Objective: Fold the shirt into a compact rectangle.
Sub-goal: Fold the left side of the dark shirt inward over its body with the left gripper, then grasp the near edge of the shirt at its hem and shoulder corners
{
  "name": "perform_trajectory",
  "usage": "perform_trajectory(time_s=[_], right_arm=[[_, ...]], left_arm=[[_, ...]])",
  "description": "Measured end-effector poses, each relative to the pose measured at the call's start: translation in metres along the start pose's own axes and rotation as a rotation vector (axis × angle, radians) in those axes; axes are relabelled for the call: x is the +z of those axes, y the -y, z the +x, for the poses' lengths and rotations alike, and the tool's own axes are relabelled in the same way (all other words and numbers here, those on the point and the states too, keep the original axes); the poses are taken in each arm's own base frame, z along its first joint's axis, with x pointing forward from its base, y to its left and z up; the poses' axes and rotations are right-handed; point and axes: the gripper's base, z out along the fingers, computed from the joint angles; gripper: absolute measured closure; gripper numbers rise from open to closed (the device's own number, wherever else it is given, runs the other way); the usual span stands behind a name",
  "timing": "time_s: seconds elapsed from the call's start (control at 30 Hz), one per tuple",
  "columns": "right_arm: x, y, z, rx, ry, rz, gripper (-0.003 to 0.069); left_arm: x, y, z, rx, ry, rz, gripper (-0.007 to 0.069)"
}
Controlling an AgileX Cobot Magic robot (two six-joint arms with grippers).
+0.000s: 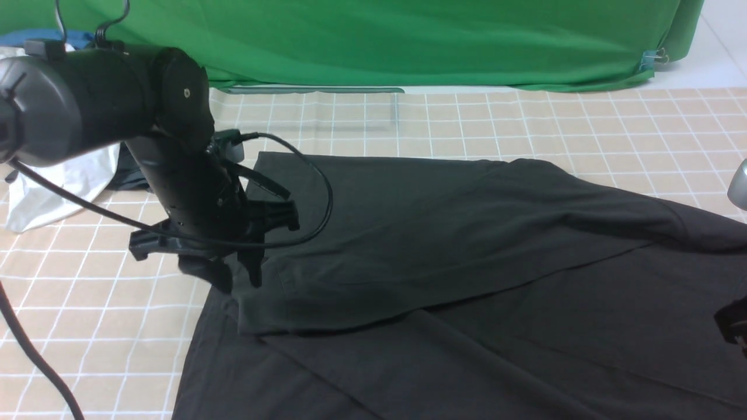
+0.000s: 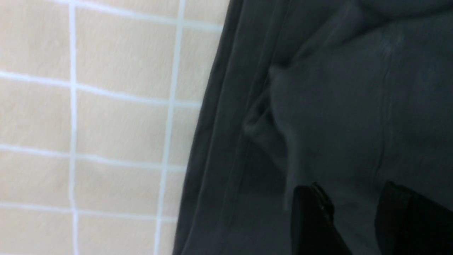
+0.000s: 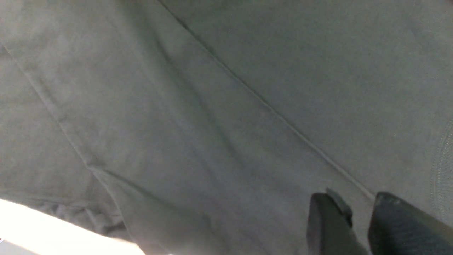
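Observation:
The black shirt (image 1: 467, 280) lies spread on the checked table, one layer folded over across its middle; no print shows. My left gripper (image 1: 239, 280) hangs just over the left end of that folded layer, near the shirt's left edge. In the left wrist view the left gripper (image 2: 350, 187) has its jaws apart, with shirt cloth (image 2: 336, 106) showing in the gap and nothing gripped. The right gripper (image 3: 355, 196) hovers over flat shirt cloth (image 3: 212, 106) beside a seam, its jaws a little apart and empty. Only a dark bit of the right arm (image 1: 736, 326) shows in the front view.
A white garment (image 1: 52, 181) and a smaller dark one (image 1: 131, 172) lie at the far left behind my left arm. A green backdrop (image 1: 408, 41) closes the far side. Beige checked cloth (image 1: 87, 303) is bare left of the shirt. A cable (image 1: 35, 356) trails there.

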Motion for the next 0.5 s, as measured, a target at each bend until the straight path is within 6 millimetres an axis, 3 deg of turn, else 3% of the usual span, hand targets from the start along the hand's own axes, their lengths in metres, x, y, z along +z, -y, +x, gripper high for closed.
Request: perform_trajectory(time_s=[0.07, 0.2, 0.23, 0.33, 0.37, 0.5], right_arm=[[0.0, 0.0, -0.001, -0.012, 0.006, 0.0, 0.0432], [0.0, 0.0, -0.002, -0.017, 0.025, 0.0, 0.0426], [0.0, 0.0, -0.003, -0.018, 0.034, 0.001, 0.0424], [0.0, 0.0, -0.004, -0.018, 0.043, 0.001, 0.0424], [0.0, 0.0, -0.005, -0.018, 0.05, 0.001, 0.0424], [0.0, 0.0, -0.005, -0.018, 0.056, 0.001, 0.0424]], left_arm=[[-0.003, -0.002, 0.005, 0.014, -0.024, -0.012, 0.0369], [-0.013, -0.008, 0.021, 0.017, -0.01, 0.003, 0.0447], [-0.015, -0.012, 0.035, 0.003, -0.005, 0.036, 0.051], [-0.016, -0.017, 0.054, -0.019, 0.005, 0.085, 0.0574], [-0.017, -0.022, 0.071, -0.037, 0.016, 0.119, 0.0601], [-0.006, -0.036, 0.106, -0.06, -0.021, 0.129, 0.0613]])
